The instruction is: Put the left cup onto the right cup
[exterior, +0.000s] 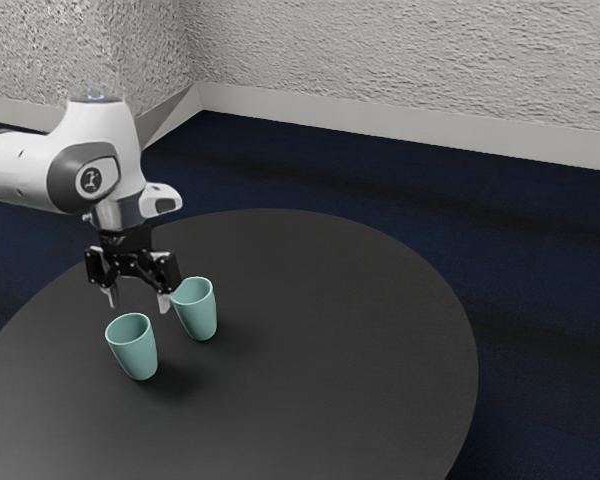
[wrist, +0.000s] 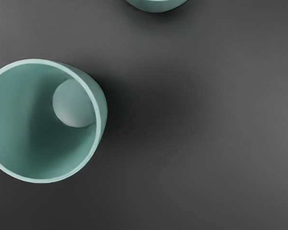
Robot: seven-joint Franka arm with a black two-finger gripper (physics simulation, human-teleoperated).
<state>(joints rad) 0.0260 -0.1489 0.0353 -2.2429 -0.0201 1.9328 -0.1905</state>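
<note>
Hovering gripper (exterior: 137,298): fingers spread, holding nothing, above the two cups.
Left cup (exterior: 133,346): upright on the table (exterior: 360,330).
Right cup (exterior: 194,308): upright, just beside it.

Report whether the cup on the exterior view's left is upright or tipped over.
Upright: the cup stands on its narrow base on the table, with its open mouth facing up.

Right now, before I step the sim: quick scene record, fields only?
table: dark, round
left cup: teal, upright, on the table, at the exterior view's left
right cup: teal, upright, on the table, apart from the left cup
gripper: open, holding nothing, low over the cups
stacked: not yet
</note>
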